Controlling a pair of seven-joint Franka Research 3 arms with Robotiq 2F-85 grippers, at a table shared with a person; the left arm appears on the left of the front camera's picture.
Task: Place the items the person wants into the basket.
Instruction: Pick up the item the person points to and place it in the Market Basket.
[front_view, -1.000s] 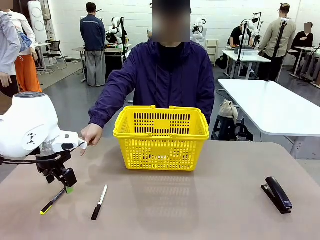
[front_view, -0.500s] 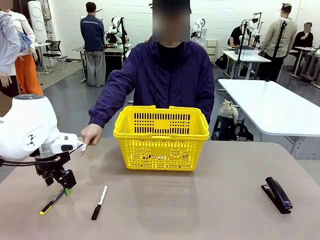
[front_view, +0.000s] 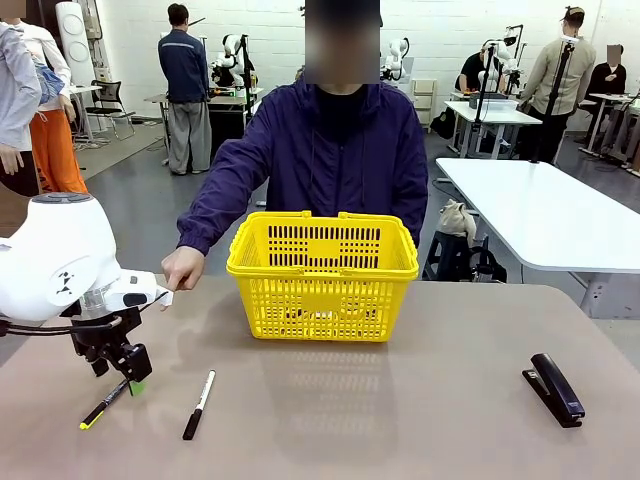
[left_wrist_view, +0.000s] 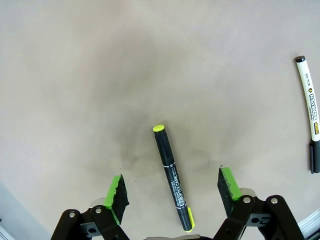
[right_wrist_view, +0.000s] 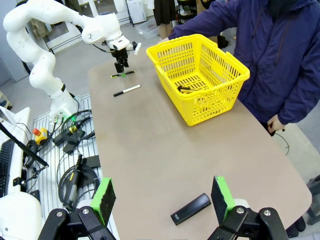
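The slim black marker (front_view: 105, 403) with yellow-green ends lies on the table at front left; in the left wrist view the marker (left_wrist_view: 171, 177) sits between the open green-padded fingers. My left gripper (front_view: 125, 375) hovers just over it, open, touching nothing. The yellow basket (front_view: 323, 274) stands mid-table before the person (front_view: 335, 150), whose hand (front_view: 182, 267) rests with a finger pointing down at the table left of the basket. Inside the basket (right_wrist_view: 200, 75) lie dark and yellow items (right_wrist_view: 186, 89). My right gripper (right_wrist_view: 162, 200) is open, high above the table.
A white-and-black pen (front_view: 199, 403) lies right of the marker, seen also as the pen (left_wrist_view: 310, 112) at the right edge. A black stapler (front_view: 553, 388) sits at front right; the stapler (right_wrist_view: 190, 209) lies below the right gripper.
My left gripper has sunk slightly, closing in over the marker. The person's hand, pen and stapler have stayed put.
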